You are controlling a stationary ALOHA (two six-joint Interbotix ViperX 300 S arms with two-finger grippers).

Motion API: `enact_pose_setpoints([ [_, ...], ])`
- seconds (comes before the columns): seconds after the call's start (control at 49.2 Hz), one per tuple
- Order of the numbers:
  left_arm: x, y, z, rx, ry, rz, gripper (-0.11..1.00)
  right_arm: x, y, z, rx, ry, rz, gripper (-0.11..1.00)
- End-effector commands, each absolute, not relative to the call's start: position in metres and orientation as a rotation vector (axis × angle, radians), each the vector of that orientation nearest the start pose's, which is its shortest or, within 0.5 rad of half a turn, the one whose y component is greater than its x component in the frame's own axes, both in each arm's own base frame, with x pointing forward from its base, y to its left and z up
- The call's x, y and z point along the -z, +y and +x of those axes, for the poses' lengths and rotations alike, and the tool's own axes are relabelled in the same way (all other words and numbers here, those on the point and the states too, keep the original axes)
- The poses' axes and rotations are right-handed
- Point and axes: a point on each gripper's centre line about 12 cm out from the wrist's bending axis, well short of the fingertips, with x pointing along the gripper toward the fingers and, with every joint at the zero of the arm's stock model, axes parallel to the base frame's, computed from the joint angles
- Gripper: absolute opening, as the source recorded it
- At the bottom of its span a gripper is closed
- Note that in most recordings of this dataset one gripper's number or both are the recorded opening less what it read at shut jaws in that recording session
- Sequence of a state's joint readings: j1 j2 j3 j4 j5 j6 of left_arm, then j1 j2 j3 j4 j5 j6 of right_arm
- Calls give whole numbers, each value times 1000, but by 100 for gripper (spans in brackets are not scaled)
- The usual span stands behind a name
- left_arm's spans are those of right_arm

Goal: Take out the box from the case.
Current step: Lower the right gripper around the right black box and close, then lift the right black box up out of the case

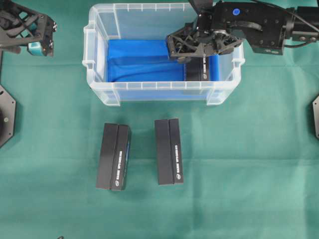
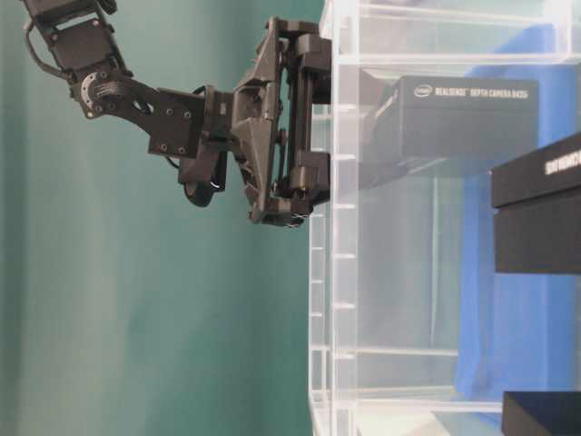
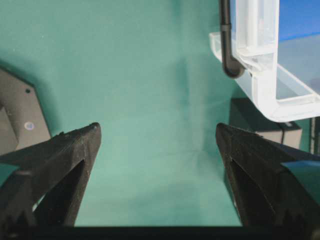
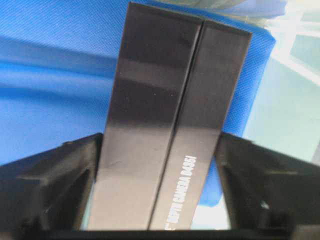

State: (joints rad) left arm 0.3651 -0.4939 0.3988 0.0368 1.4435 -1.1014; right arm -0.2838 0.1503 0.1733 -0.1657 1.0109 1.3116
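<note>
Inside the clear case [image 1: 99,74], at its right end, the right gripper [image 4: 160,175] straddles the stiff, smooth black box [image 4: 170,125], jaws flanking its long sides, contact unclear; the left gripper [image 3: 157,150] hangs spread wide.

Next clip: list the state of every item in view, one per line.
case: upright on the table, no lid, blue lining at the bottom.
box in the case: lying on the lining, between the right tool's fingers.
right tool: lowered into the case, straddling the box.
left tool: open, empty, over bare cloth.
two boxes: lying on the table outside the case.
</note>
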Motion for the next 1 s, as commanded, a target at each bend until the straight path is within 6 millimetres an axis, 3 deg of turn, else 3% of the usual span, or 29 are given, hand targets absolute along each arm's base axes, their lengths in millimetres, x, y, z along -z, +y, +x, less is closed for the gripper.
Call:
enact_pose_setpoints([
  [0.0,-339,88,219,-1040,1009,-1126,99,-215,-134,397,1123,926,1111,68],
  [0.488,-339,87,219,-1045,1011,-1130,98,-221,-134,394,1167,913,1146,68],
  [0.692,-339,88,219,-1048,1006,-1130,98,-245,-133,388,1189,915,1150,68],
  [0.976,-339,89,221,-1038,991,-1123,98,-295,-131,380,1193,889,1160,68],
])
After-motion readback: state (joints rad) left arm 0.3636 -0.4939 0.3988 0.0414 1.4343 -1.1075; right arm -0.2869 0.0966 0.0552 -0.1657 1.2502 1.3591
